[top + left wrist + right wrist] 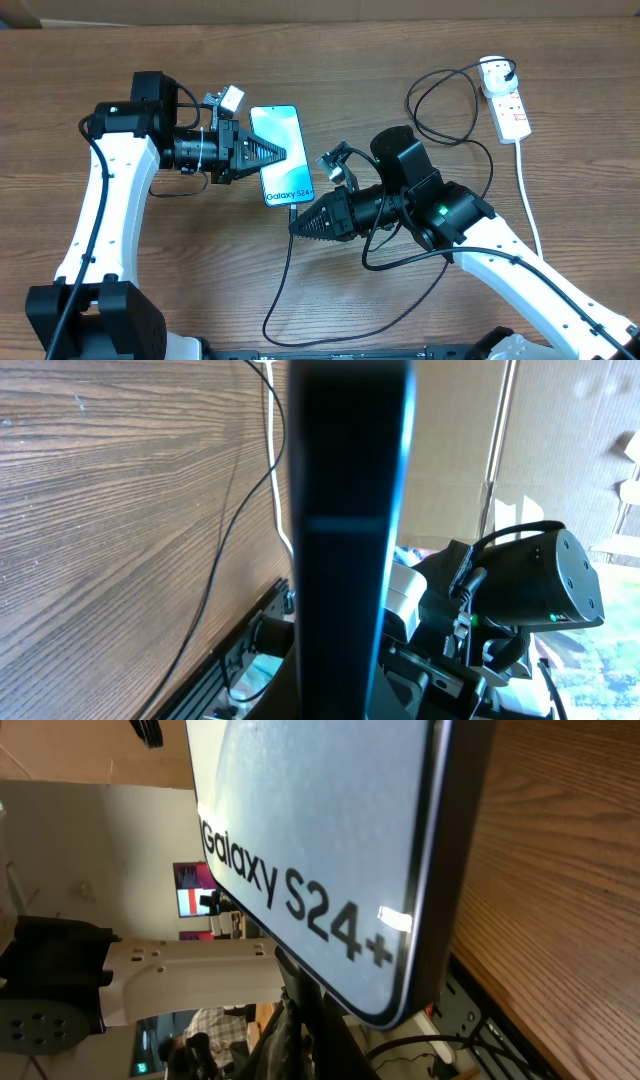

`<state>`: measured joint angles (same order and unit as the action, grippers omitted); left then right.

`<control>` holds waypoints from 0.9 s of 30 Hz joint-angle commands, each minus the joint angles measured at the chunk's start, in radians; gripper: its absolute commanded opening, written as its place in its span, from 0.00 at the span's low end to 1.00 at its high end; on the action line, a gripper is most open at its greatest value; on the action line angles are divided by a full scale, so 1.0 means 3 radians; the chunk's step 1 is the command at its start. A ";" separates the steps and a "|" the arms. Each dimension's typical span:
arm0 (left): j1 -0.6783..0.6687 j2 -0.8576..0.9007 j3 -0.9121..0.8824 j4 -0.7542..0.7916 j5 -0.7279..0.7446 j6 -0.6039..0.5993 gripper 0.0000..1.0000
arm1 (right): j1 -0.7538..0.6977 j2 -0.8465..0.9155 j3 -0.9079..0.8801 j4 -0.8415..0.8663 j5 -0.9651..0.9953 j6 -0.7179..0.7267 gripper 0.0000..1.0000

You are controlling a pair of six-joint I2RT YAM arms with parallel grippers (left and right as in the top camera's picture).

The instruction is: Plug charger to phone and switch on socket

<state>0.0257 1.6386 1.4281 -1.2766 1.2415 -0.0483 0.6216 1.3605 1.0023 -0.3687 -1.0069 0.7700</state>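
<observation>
The phone (281, 133) has a lit light-blue screen reading "Galaxy S24+". It is held off the table by my left gripper (283, 152), which is shut on its left long edge. In the left wrist view the phone (350, 510) shows edge-on as a dark bar. My right gripper (294, 228) is at the phone's lower end, shut on the black charger cable (283, 280) just below its connector tip. The right wrist view shows the phone screen (300, 840) close above my fingers (322, 1032). The charger's white plug (495, 70) sits in the socket (513, 112) at the far right.
The black cable loops across the table from the front edge up to the socket. The socket's thick white cord (527, 190) runs down the right side. My right arm (530, 580) is close to the right of the phone. Cardboard boxes stand beyond the table.
</observation>
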 commanded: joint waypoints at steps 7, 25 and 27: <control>-0.0017 -0.0027 0.0024 -0.0008 0.0201 0.0088 0.04 | 0.0001 0.0020 0.0092 0.0065 -0.0079 0.0003 0.04; -0.0024 -0.0027 0.0024 -0.0126 0.0196 0.0249 0.04 | -0.0008 0.0029 0.0092 0.0069 -0.0295 0.0024 0.04; -0.0024 -0.0027 0.0024 -0.0131 0.0201 0.0249 0.04 | -0.0006 0.0029 0.0092 0.0064 -0.0294 0.0025 0.04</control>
<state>0.0257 1.6386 1.4281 -1.3136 1.2449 -0.0189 0.6216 1.3624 1.0023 -0.3588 -1.0683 0.7773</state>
